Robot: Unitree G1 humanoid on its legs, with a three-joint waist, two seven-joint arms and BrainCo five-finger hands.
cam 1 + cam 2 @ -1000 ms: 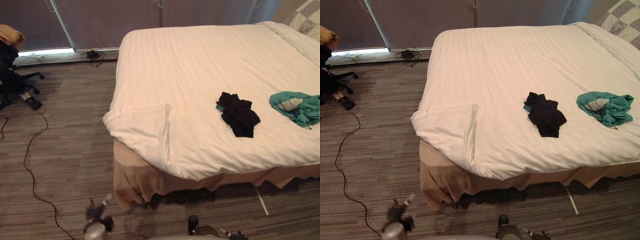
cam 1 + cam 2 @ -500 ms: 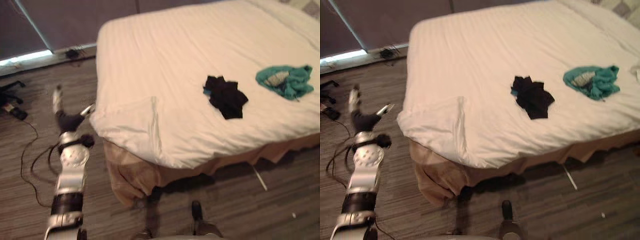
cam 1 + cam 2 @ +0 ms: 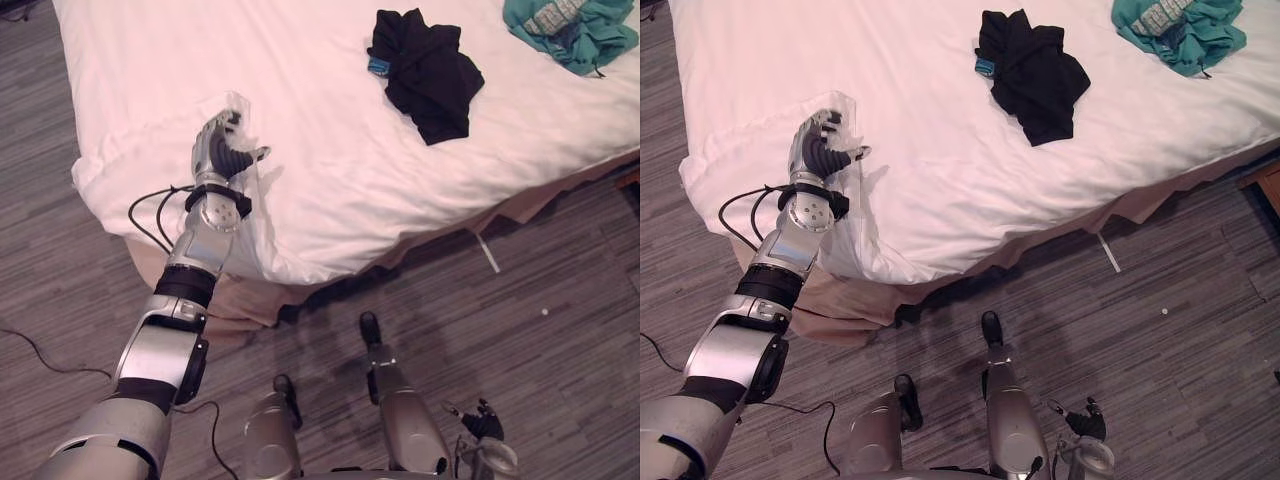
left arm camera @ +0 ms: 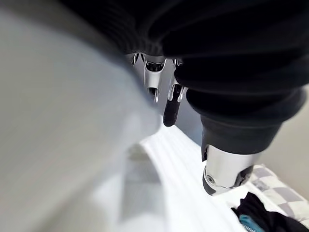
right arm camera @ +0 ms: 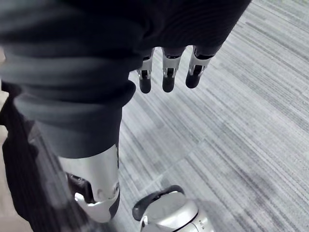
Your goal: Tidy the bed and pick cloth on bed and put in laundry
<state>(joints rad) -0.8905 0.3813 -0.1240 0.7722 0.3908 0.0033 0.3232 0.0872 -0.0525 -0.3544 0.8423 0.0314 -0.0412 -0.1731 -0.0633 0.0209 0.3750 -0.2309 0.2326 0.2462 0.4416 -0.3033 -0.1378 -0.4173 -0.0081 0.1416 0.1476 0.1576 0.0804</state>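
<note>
Two soft, crumpled cloths, one black garment (image 3: 425, 68) and one teal garment (image 3: 570, 25), lie apart near the front edge of one white striped bed (image 3: 330, 150). We see our left hand (image 3: 222, 148) loosely spread over its folded corner, and our right hand (image 5: 167, 79) relaxed and empty.

White, faintly striped bed (image 3: 330, 130), black cloth (image 3: 425, 65), teal cloth (image 3: 575, 30), grey streaked floor (image 3: 560, 330).
</note>
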